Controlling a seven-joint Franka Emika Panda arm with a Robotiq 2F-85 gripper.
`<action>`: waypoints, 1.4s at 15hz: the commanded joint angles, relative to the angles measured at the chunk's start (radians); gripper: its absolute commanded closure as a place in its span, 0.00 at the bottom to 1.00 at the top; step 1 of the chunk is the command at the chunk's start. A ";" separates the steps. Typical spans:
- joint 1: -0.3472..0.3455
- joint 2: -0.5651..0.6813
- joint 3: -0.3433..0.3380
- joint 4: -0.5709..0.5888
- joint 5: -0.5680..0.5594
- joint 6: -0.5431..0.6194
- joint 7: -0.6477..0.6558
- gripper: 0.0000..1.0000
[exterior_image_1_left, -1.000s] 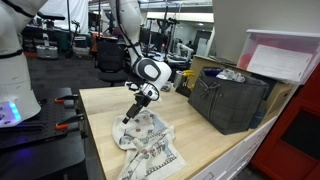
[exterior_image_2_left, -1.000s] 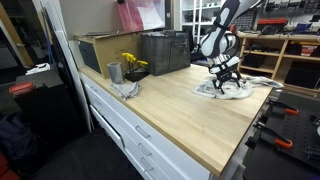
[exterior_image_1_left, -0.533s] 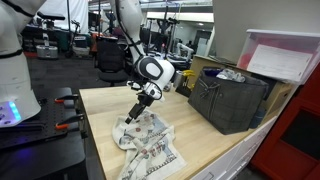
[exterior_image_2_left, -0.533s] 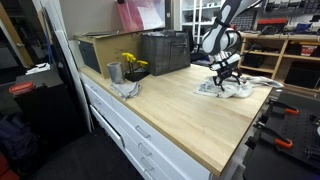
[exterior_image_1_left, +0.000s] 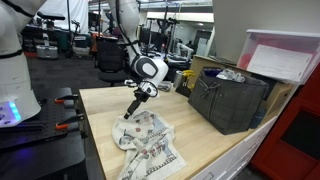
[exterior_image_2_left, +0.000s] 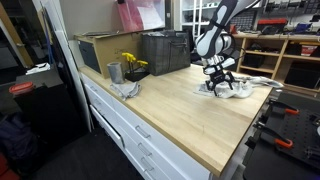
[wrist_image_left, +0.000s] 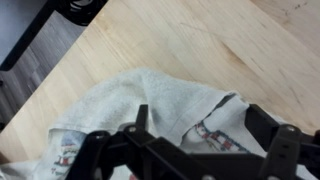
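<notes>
A white cloth with a printed pattern (exterior_image_1_left: 150, 145) lies crumpled on the wooden tabletop (exterior_image_1_left: 100, 110), near its corner; it also shows in the other exterior view as the cloth (exterior_image_2_left: 230, 89). My gripper (exterior_image_1_left: 134, 108) hangs just above the cloth's far edge, pointing down, and appears again as the gripper (exterior_image_2_left: 219, 79). In the wrist view the cloth (wrist_image_left: 140, 95) fills the space under the gripper (wrist_image_left: 203, 120). The jaws stand wide apart. A folded hem with red and blue print lies between the fingers.
A dark grey crate (exterior_image_1_left: 230, 100) stands at the back of the table, also seen as the crate (exterior_image_2_left: 165, 50). Beside it are yellow flowers (exterior_image_2_left: 132, 63), a metal cup (exterior_image_2_left: 114, 72) and a grey rag (exterior_image_2_left: 127, 90). A white bin (exterior_image_1_left: 285, 55) sits behind the crate.
The gripper has shifted slightly sideways above the cloth. Its jaws stay apart. The cloth has not moved.
</notes>
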 joint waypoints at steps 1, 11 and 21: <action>0.019 0.018 0.008 -0.023 0.002 0.050 -0.057 0.27; 0.003 -0.033 0.029 -0.055 0.058 0.081 -0.125 0.97; 0.008 -0.103 0.168 -0.005 0.203 0.042 -0.317 0.97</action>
